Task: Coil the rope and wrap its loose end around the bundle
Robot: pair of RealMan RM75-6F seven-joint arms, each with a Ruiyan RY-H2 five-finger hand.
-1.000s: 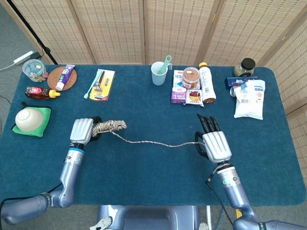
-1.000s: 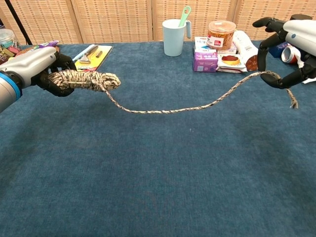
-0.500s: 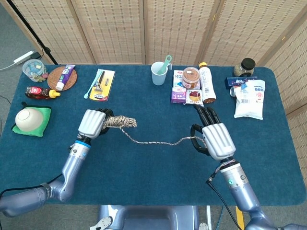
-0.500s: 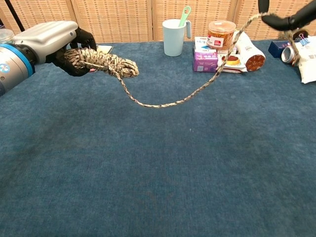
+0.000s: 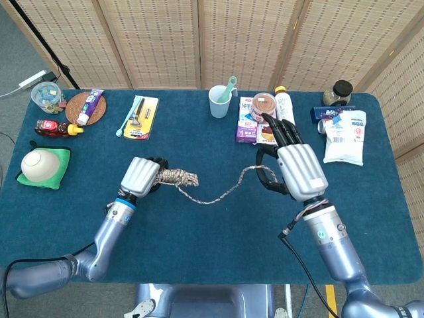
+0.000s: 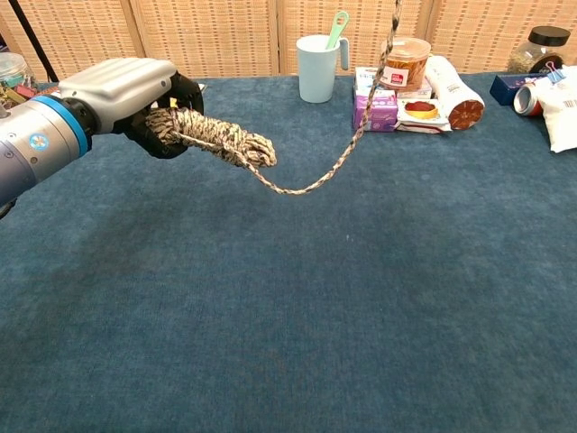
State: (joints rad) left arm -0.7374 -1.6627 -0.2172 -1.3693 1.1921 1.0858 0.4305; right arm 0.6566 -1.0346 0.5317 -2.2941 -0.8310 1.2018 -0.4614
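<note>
Braided rope bundle (image 6: pixel 216 138): gripped by left hand (image 5: pixel 141 177). Loose end (image 5: pixel 228 191): held by raised right hand (image 5: pixel 293 169). Risk: slack tail snagging cup (image 6: pixel 316 56), or coils loosening.

Blue cloth-covered counter (image 5: pixel 212 225) with rounded corners, backed along the far edge by woven folding screens (image 5: pixel 152 40) in pale wood frames. Grey floor (image 5: pixel 13 46) past the far-left corner, with possibly a white power strip (image 5: pixel 32 79). Even, soft light.
</note>
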